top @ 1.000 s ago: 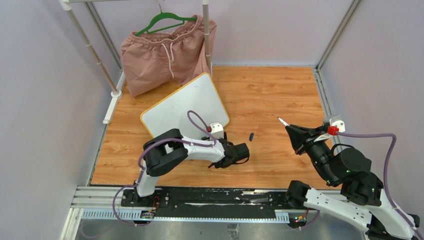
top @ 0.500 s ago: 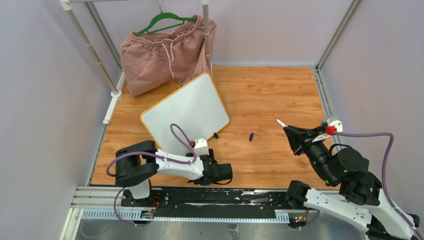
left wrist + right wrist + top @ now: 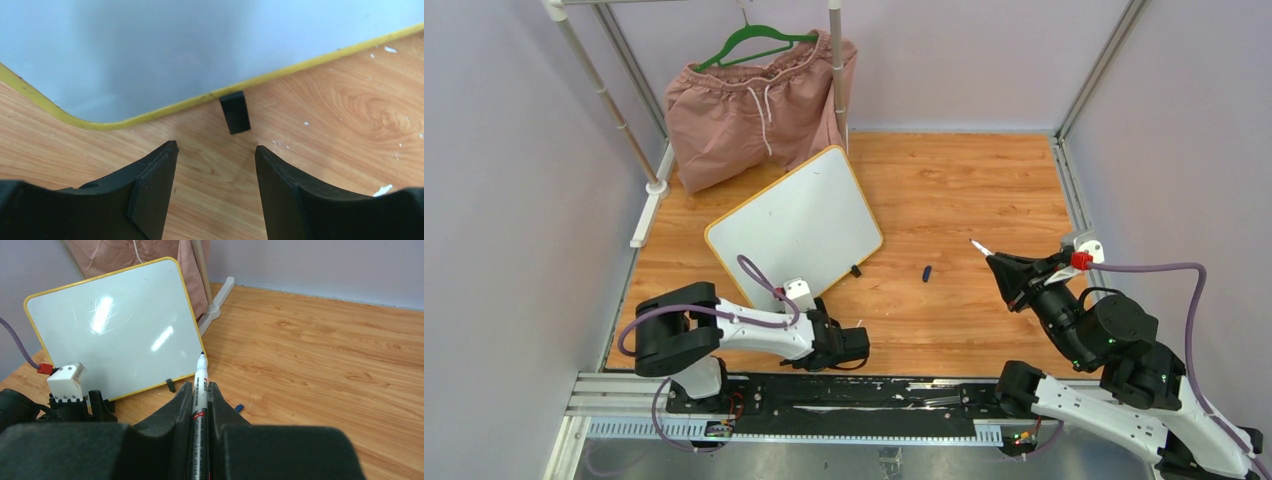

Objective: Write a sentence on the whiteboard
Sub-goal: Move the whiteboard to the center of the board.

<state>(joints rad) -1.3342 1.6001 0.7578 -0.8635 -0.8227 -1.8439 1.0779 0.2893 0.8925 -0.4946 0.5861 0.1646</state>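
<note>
Wood table (image 3: 984, 190) carries everything; whiteboard (image 3: 794, 220) is the reference. Pink shorts (image 3: 744, 110) on a green hanger (image 3: 754, 42) hang from the rack directly behind the board, its far corner right against them.

Whiteboard: yellow frame, sits left of table centre, rotated so one corner points at the arms. In the right wrist view it stands propped at a tilt with its lower edge on the wood. Face shows plain white with glare streaks.

Left gripper (image 3: 216, 147): low over the table, just in front of the board's near edge. Jaws are partly apart with nothing between them.

Right gripper (image 3: 200, 386): well to the right of the board, raised, pointing toward it. Jaws are clamped on a marker (image 3: 199, 410), tip exposed and aimed at the board's lower right corner.

Black foot (image 3: 235, 112): sticks out from under the board's near edge, directly ahead of the left jaws, not touching them.

Small blue cap (image 3: 927, 272): on the wood just right of the board, between it and the marker tip.
</note>
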